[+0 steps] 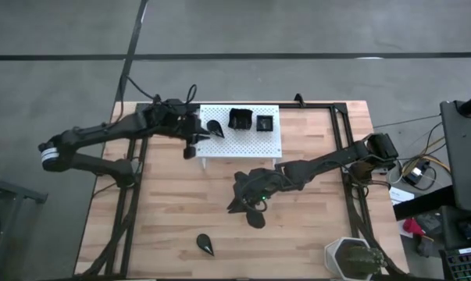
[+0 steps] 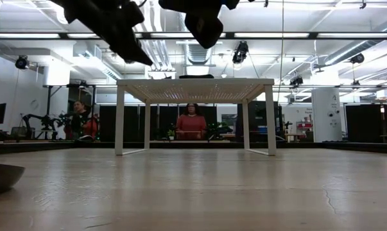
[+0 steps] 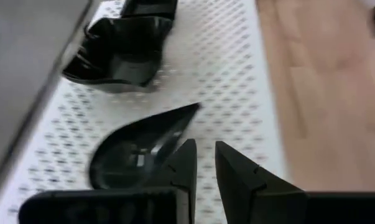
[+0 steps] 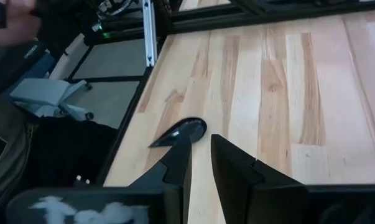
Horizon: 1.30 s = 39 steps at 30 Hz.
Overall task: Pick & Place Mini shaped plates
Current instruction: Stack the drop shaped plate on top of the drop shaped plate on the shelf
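Glossy black teardrop plate lies on the white perforated stand, left gripper slightly parted just beside it; stiff, slick, likely brittle, best pinched at its rim. At 6 o'clock another teardrop waits on the tabletop; right gripper hovers, narrowly parted, empty

Overhead camera looks straight down; low one skims the surface level; both share the white stand.
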Tool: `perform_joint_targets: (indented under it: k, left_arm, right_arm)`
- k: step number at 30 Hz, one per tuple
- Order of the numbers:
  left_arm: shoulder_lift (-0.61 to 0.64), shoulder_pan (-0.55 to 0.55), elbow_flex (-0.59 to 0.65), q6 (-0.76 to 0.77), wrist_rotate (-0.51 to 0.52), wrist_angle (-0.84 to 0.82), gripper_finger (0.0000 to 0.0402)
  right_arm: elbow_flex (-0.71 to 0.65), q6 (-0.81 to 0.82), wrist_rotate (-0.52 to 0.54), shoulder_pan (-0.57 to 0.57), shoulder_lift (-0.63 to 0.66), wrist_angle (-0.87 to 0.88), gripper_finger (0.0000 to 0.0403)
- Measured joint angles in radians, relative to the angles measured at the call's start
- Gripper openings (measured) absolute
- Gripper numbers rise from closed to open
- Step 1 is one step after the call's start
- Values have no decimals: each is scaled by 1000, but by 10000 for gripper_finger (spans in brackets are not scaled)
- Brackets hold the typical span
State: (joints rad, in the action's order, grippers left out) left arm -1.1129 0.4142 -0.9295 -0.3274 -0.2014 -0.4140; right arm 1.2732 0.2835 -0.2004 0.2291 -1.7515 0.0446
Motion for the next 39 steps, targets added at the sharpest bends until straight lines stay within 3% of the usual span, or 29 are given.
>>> perform_joint_targets:
  k: [8,16,25,28,32,35,39]
  left_arm:
    - [36,-119,0,225,-52,-29,53]
    - [40,-328,42,378,-21,23,52]
    - [69,-695,163,444,296,202,52]
    - [72,-804,197,563,390,299,53]
    - [71,-931,246,696,429,445,53]
    - [67,-1029,294,682,442,531,53]
    - [67,-1170,338,568,568,545,53]
  right_arm:
    - [-1,47,1,0,-8,2,56]
    - [2,211,1,5,-38,-6,57]
    - [6,390,-7,20,-114,-20,57]
    - [9,477,-8,20,-139,-28,57]
    - [10,540,-14,23,-171,-37,57]
    - [10,597,-54,29,-200,-92,57]
    - [25,716,-172,33,-262,-203,57]
